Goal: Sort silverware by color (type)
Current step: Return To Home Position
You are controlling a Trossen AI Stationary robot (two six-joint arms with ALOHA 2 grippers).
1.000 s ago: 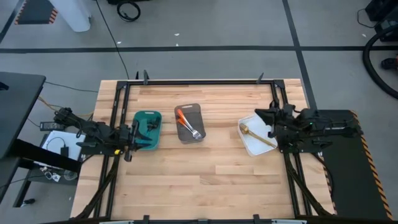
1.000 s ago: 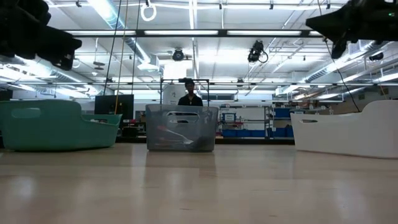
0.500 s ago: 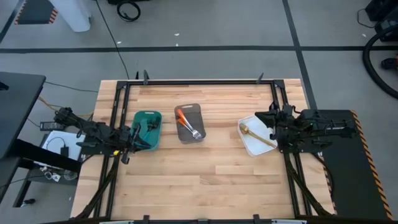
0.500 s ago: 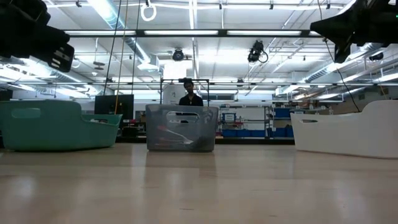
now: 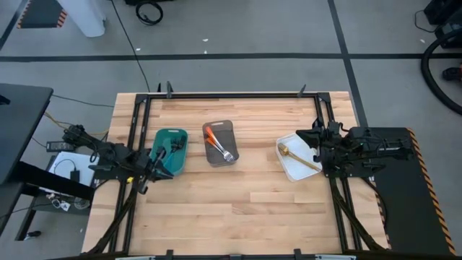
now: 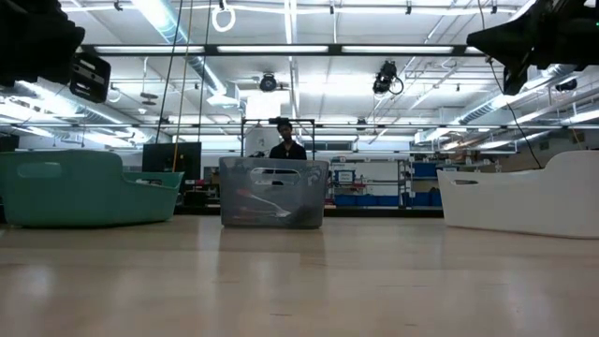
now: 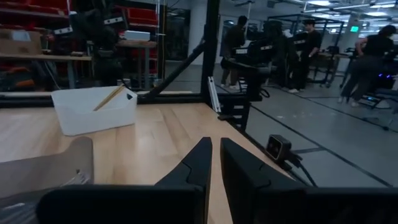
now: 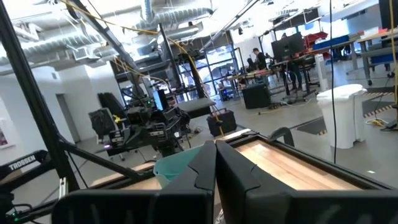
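The teal tray holds dark blue-handled utensils. In the grey tray lie an orange-handled utensil and a silver-tined fork. A gold utensil lies in the white tray and leans on that tray's wall in the left wrist view. My left gripper hangs shut and empty at the teal tray's near left corner, raised off the table. My right gripper is shut and empty above the white tray's right edge.
A black frame rail runs around the table's edges. Bare wood fills the near half of the table. In the low view the three trays stand in a row, with a person far behind the grey tray. Several people stand in the room beyond.
My left gripper has drawn back from over the teal tray toward the table's near left, swinging its fingers toward the near edge. The trays and utensils lie as before.
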